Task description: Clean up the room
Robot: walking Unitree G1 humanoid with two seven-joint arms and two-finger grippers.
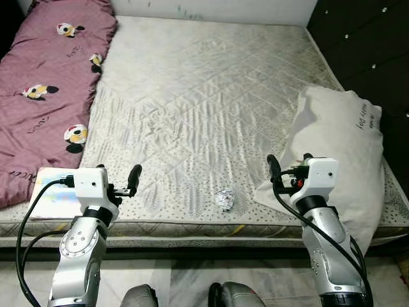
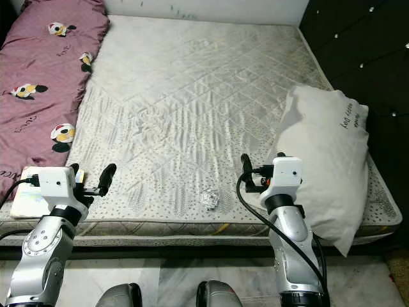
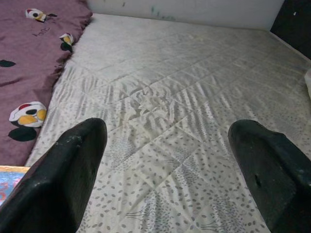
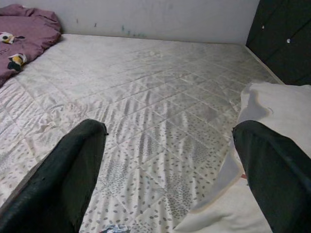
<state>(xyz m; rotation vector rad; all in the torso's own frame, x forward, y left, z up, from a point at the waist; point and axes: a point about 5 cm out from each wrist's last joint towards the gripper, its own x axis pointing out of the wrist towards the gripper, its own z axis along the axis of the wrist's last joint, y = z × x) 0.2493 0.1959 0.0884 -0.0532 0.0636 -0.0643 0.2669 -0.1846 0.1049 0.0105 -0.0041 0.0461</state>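
A small crumpled silver wad (image 1: 224,199) lies on the bare quilted mattress (image 1: 204,96) near its front edge, between my two arms. My left gripper (image 3: 167,165) is open and empty, held over the front left of the mattress, well left of the wad. My right gripper (image 4: 170,170) is open and empty too, just right of the wad (image 4: 114,228) and close to a white pillow (image 1: 339,147). The pillow lies tilted on the mattress's right front corner and hangs over the edge.
A purple blanket with cartoon prints (image 1: 45,83) covers the mattress's left side. A flat colourful book (image 1: 54,195) rests on the front left corner beside my left arm. Dark panelled furniture (image 1: 370,51) stands along the right. Pale floor (image 1: 192,281) runs below the bed.
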